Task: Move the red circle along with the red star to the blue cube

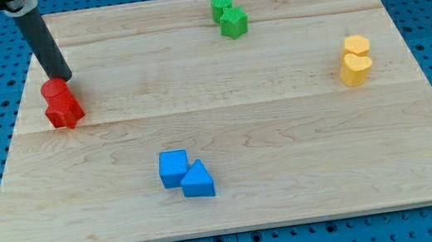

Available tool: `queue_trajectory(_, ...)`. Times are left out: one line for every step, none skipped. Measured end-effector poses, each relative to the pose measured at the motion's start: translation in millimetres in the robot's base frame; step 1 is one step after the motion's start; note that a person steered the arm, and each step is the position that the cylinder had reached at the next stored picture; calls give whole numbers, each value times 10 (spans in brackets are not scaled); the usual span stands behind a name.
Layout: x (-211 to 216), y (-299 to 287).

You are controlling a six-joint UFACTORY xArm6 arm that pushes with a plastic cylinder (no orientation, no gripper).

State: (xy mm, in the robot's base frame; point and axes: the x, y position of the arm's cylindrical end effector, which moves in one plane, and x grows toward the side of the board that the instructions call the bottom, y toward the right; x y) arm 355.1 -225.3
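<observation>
The red circle [55, 91] sits at the view's left on the wooden board, touching the red star [64, 112] just below it. My tip [65, 77] rests at the upper right edge of the red circle, the dark rod slanting up to the view's top left. The blue cube [174, 167] lies in the lower middle, touching a blue triangle [198, 180] at its lower right. The blue pair is well below and to the right of the red pair.
Two green blocks [229, 16] touch each other at the view's top middle. Two yellow blocks [354, 60] sit together at the right. The wooden board [284, 129] lies on a blue pegboard surface.
</observation>
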Motion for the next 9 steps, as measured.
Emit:
queue_trajectory(126, 0)
queue_trajectory(165, 0)
queue_trajectory(167, 0)
queue_trajectory(179, 0)
queue_trajectory(74, -151)
queue_trajectory(20, -553)
queue_trajectory(25, -795)
queue_trajectory(264, -464)
queue_trajectory(570, 143)
